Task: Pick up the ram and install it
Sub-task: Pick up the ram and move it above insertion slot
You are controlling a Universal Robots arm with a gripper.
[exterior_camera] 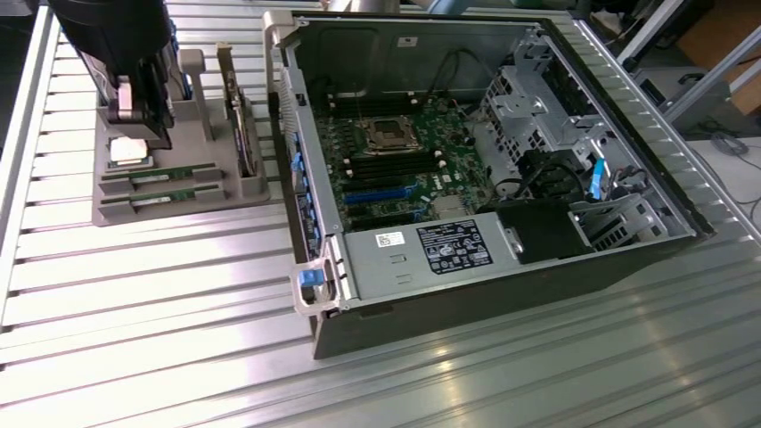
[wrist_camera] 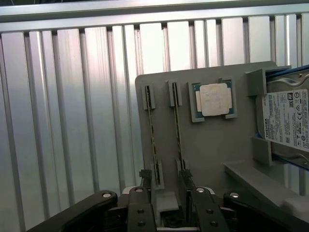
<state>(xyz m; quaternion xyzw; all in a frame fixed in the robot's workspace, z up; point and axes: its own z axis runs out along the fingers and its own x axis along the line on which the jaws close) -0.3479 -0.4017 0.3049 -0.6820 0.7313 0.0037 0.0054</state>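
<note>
Hovering over the grey holder (wrist_camera: 212,145), the gripper (wrist_camera: 166,181) is seen released, empty. Two ram sticks (wrist_camera: 177,130) are slotted beyond its fingers (wrist_camera: 145,195).

The tabletop (exterior_camera: 178,303) is silver, ribbed in long parallel strips. At the upper left of the exterior view a plain grey holder (exterior_camera: 178,212) carries the ram (exterior_camera: 160,174) — thin green sticks — and a pale silver processor (wrist_camera: 214,99) edged in green. The hard drive (wrist_camera: 287,121) has a white printed label. The tool (wrist_camera: 165,179) is black. The dark case (exterior_camera: 476,312) shows a green motherboard (exterior_camera: 339,147) with blue slots (exterior_camera: 380,193).
</note>
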